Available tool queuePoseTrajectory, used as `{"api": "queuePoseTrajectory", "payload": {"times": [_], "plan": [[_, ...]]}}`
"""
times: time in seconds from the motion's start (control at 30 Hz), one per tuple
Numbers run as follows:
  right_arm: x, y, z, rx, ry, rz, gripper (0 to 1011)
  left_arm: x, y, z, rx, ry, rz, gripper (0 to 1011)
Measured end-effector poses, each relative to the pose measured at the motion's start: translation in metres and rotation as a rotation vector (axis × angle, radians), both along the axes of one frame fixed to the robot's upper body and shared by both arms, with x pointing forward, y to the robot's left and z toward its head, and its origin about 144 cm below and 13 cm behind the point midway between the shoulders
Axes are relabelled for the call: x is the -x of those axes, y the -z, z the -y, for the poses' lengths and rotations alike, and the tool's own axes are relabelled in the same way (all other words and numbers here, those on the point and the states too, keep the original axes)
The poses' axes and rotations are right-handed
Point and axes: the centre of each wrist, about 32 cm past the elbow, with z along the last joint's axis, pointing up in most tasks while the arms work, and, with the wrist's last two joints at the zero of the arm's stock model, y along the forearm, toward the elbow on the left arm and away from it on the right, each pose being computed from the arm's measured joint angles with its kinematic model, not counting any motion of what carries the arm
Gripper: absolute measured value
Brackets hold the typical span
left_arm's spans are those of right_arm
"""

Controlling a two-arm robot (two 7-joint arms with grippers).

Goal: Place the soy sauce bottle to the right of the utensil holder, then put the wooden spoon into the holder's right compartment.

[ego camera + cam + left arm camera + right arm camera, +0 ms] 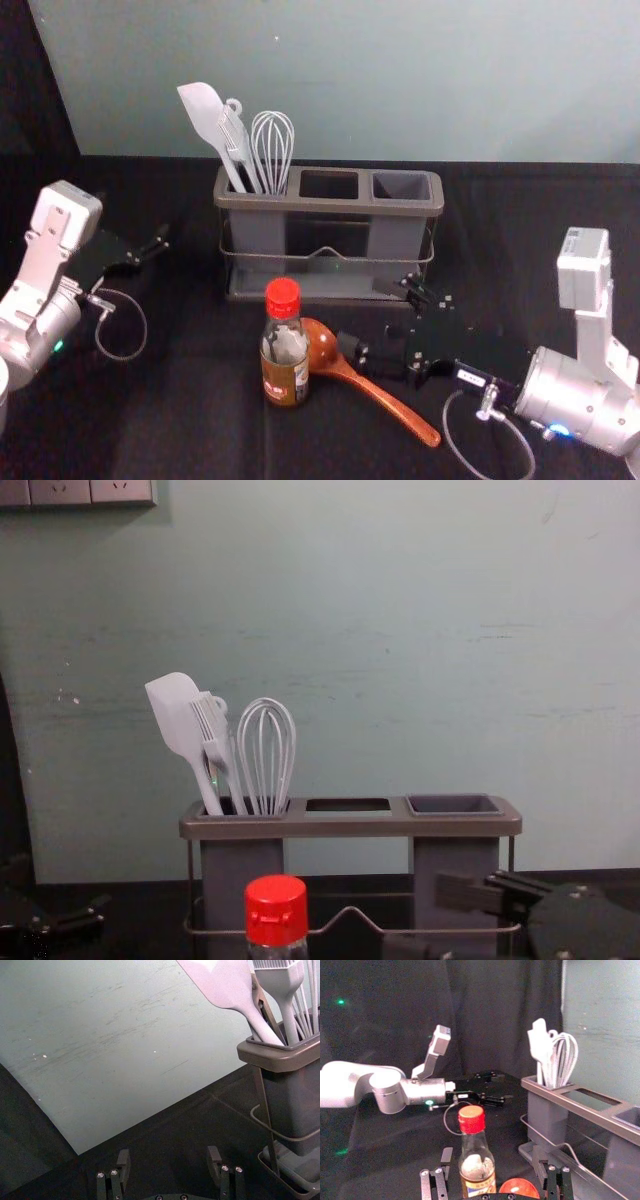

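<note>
While bottle (286,376) and spoon (321,345) lie toward the surface's (190,430) near edge, neither placement is done; right gripper (376,315) held wide beside bottle, left gripper (169,1152) parked wide toward left edge.

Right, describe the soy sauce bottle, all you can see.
The soy sauce bottle stands upright on the dark cloth, before the left half of the utensil holder. It has a red cap, a clear, glassy-looking body and a brown-and-gold label. The wooden spoon lies with its bowl close on the bottle's right; contact is unclear. The open right gripper isn't holding it.
</note>
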Motion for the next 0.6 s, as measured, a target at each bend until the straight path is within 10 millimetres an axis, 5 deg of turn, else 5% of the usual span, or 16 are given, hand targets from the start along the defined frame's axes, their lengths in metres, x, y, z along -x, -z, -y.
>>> {"api": "queuePoseTrajectory", "payload": {"times": [0.6], "plan": [[-0.01,0.001,-0.026,0.021,-0.062,0.013,1003,0.0,0.0,0.0,0.0,0.0,0.0,1005]]}}
